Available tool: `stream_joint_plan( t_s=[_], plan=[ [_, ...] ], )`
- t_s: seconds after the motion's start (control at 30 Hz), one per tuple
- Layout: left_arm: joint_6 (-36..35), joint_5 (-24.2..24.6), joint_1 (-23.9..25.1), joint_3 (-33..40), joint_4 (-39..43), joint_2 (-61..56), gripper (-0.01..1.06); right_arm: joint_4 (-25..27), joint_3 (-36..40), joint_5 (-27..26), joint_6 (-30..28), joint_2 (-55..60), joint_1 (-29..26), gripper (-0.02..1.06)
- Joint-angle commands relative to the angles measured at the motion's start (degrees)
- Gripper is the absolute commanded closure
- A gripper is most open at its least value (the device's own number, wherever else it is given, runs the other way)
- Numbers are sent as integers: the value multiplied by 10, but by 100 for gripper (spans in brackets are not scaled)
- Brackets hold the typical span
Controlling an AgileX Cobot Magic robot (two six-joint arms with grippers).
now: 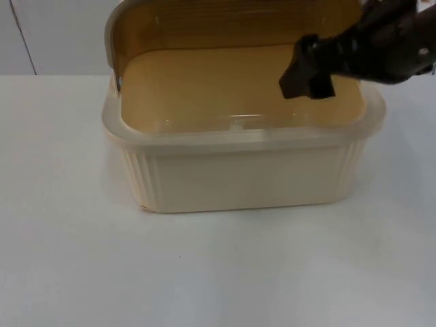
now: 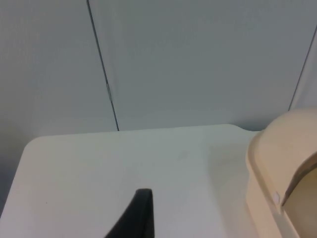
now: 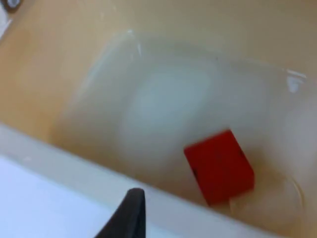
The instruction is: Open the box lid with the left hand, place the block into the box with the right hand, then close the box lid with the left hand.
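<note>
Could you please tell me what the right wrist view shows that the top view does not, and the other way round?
The right wrist view looks down into the box, where a red block lies on the floor near the front wall. The top view has the raised lid, the box's ribbed front, the white table and the right gripper above the box's right half; from there the front wall hides the floor. Both views share the box and its pale rim.
</note>
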Motion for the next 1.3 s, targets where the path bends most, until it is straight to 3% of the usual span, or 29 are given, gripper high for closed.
stream_joint_plan(
  t_s=[0.0, 0.13, 0.27, 0.43, 0.53, 0.63, 0.67, 0.8, 1.07, 1.27],
  plan=[
    [0, -3, 1, 2, 3, 0, 0, -4, -5, 51, 1, -37, -2, 0],
    [0, -6, 1, 2, 3, 0, 0, -4, -5, 96, 1, -89, -2, 0],
    [0, -15, 1, 2, 3, 0, 0, -4, -5, 105, 1, -146, -2, 0],
    [0, -16, 1, 2, 3, 0, 0, -16, -45, 140, 1, -216, -3, 0],
    [0, -16, 1, 2, 3, 0, 0, -77, -99, 152, 13, -256, -3, 0],
    [0, -16, 1, 2, 1, 0, 0, -170, -145, 148, 79, -283, -3, 0],
    [0, -16, 1, 2, 1, 0, 0, -170, -145, 148, 79, -283, -3, 0],
    [0, -16, 1, 2, 1, 0, 0, -271, -190, 137, 146, -323, -3, 0],
    [0, -16, 1, 2, 1, 0, 0, -290, -202, 165, 151, -361, -4, 0],
    [0, -16, 1, 2, 1, 0, 0, -265, -202, 178, 147, -363, -104, 0]
  ],
)
